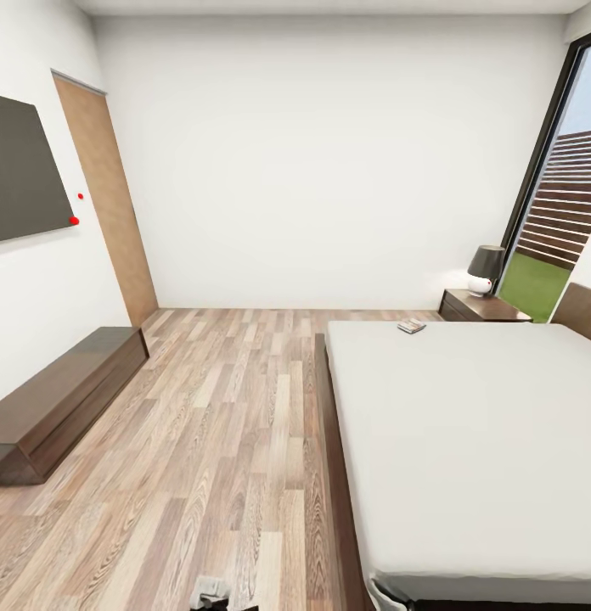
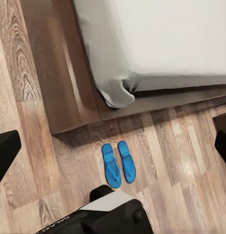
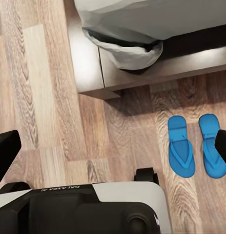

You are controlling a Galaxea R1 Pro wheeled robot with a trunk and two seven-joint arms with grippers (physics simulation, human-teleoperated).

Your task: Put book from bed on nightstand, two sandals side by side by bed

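Observation:
The book point(image 1: 412, 326) lies on the far corner of the bed point(image 1: 465, 424), close to the nightstand point(image 1: 481, 308) beyond it. Two blue sandals point(image 2: 111, 165) point(image 2: 126, 162) lie side by side on the wood floor, just off the corner of the bed's dark frame point(image 2: 59, 73). The right wrist view has the same pair point(image 3: 181, 146) point(image 3: 212, 144) below the frame point(image 3: 142, 73). My left gripper point(image 2: 113, 146) is open above the floor, its dark fingers point(image 2: 6, 151) at the picture's edges. My right gripper point(image 3: 113, 151) is open too, one finger point(image 3: 224, 146) overlapping a sandal's edge.
A lamp point(image 1: 485, 269) stands on the nightstand. A long low dark cabinet point(image 1: 66, 395) runs along the left wall under a dark screen point(image 1: 24, 170). A tan door point(image 1: 109, 204) is in the far left corner. My base point(image 3: 93, 209) sits close to the sandals.

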